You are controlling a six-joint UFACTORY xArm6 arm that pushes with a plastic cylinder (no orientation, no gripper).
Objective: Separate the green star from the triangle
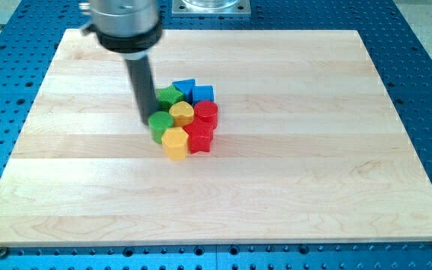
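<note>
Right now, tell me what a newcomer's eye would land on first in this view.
First, the tight cluster of coloured blocks near the middle of the wooden board: green star, blue triangle, blue cube, two yellow, two red and another green block. Next, the dark rod coming down from the view's top, my tip at the cluster's left edge, beside the lower green block.

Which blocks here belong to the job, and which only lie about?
Job: green star, blue triangle, my tip just left of the cluster.
Lying about: blue block, green round block, two yellow blocks, two red blocks.
</note>
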